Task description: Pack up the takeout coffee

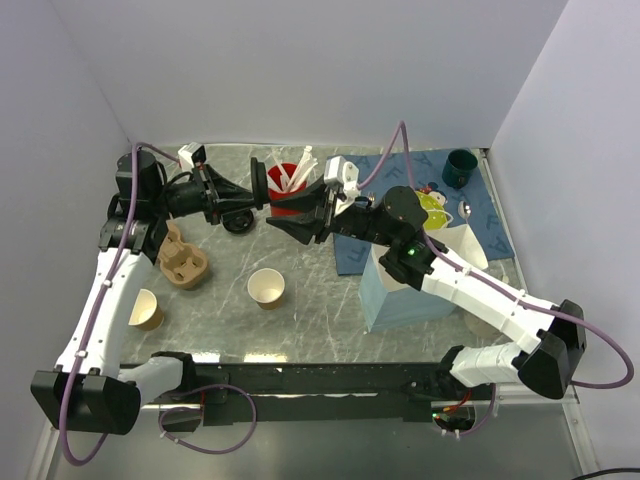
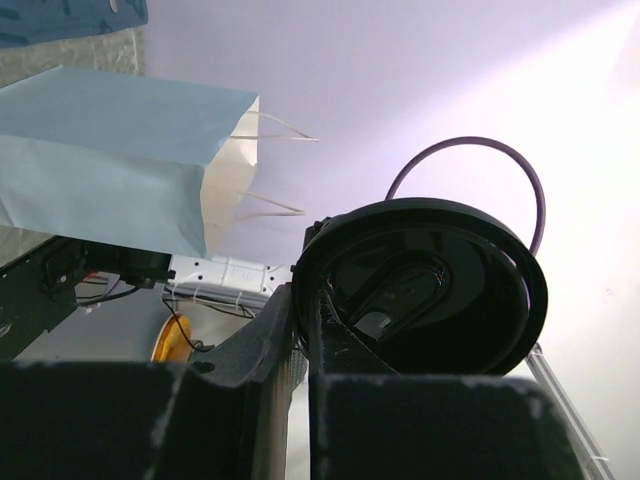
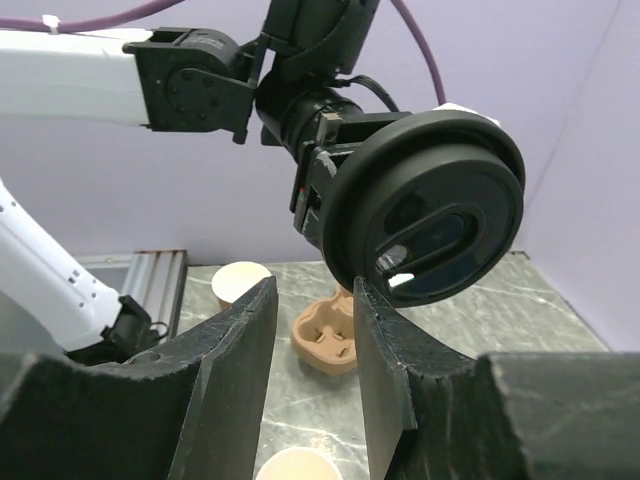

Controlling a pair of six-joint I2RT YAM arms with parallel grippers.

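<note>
1. Left jaws pinch the rim of the round black plastic lid [image 3: 425, 205], held on edge above the grey marbled worktop [image 1: 320, 310].
2. Right jaws stand partly parted, empty, tips just beside the lid's rim.
3. A lidless brown paper cup [image 1: 266, 288] stands below, apart.

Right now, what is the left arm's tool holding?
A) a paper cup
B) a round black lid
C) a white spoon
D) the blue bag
B: the left tool pinches the black lid by its rim, in mid-air.
</note>
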